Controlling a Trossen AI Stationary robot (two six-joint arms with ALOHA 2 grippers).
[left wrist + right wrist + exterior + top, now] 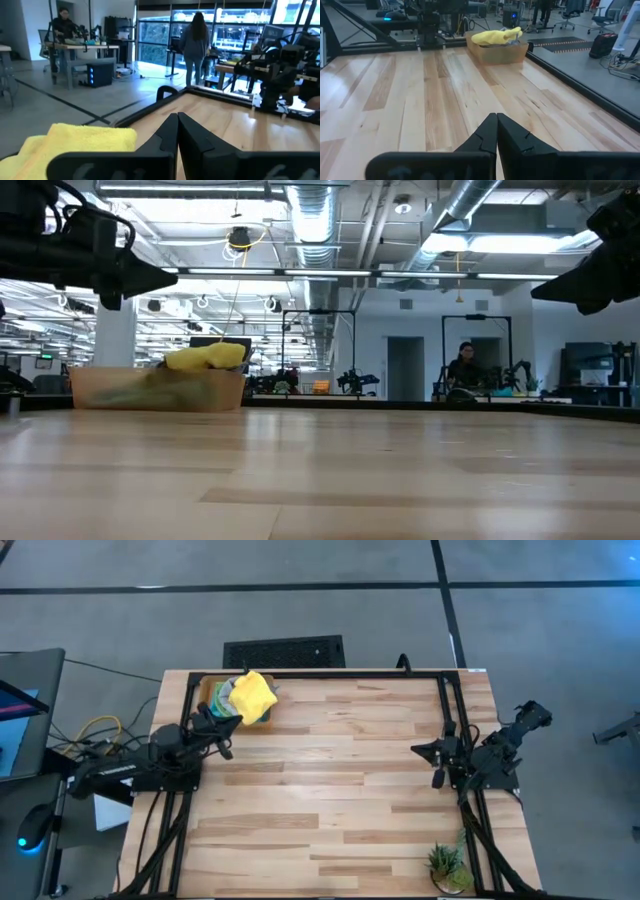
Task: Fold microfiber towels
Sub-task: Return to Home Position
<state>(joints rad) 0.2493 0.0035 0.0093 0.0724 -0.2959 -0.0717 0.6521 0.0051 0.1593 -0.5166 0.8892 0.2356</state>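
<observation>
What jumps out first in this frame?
A bright yellow towel heaped on top of the bin at the far left corner of the wooden table. The left hand sits shut just beside that bin, and the right hand sits shut at the table's right edge. A small plant stands at the near right corner.

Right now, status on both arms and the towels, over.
Both grippers shut, empty: left gripper beside the bin, right gripper at the table's right edge. Yellow towel heaped on top in the bin. Potted plant at the corner, out of the way.
</observation>
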